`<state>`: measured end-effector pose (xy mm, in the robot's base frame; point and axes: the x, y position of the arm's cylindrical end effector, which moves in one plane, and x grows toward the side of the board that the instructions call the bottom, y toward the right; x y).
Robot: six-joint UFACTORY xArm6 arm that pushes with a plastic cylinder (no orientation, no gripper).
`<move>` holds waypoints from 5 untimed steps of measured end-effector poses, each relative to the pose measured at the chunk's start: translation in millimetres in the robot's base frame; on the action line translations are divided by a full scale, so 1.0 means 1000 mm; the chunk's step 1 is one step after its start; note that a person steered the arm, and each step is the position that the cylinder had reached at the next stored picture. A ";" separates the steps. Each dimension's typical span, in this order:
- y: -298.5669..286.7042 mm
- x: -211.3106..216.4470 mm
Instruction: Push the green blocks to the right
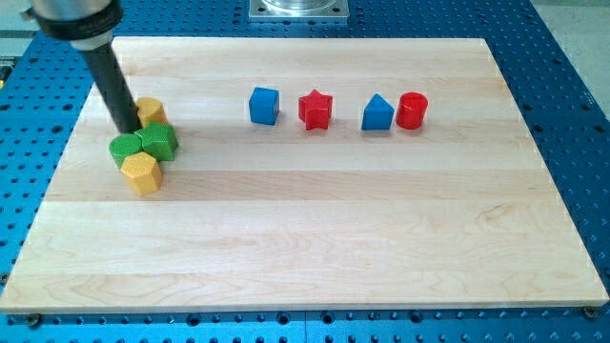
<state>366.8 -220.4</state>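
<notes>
Two green blocks sit at the view's left: a green block (160, 140) and a flatter green block (125, 149) touching its left side. My tip (131, 131) rests just above the left green block, at the upper left of the cluster. A yellow block (150, 110) lies right beside the rod, above the green ones. A yellow hexagonal block (141, 174) touches the green blocks from below.
A row lies across the upper middle of the wooden board (315, 248): a blue cube (264, 105), a red star (315, 110), a blue block with a pointed top (377, 113) and a red cylinder (412, 110). Blue perforated table surrounds the board.
</notes>
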 end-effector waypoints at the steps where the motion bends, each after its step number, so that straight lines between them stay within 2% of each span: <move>1: -0.001 -0.013; 2: -0.011 0.000; 3: -0.022 0.046; 4: -0.010 0.092; 5: 0.032 0.102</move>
<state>468.8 -188.1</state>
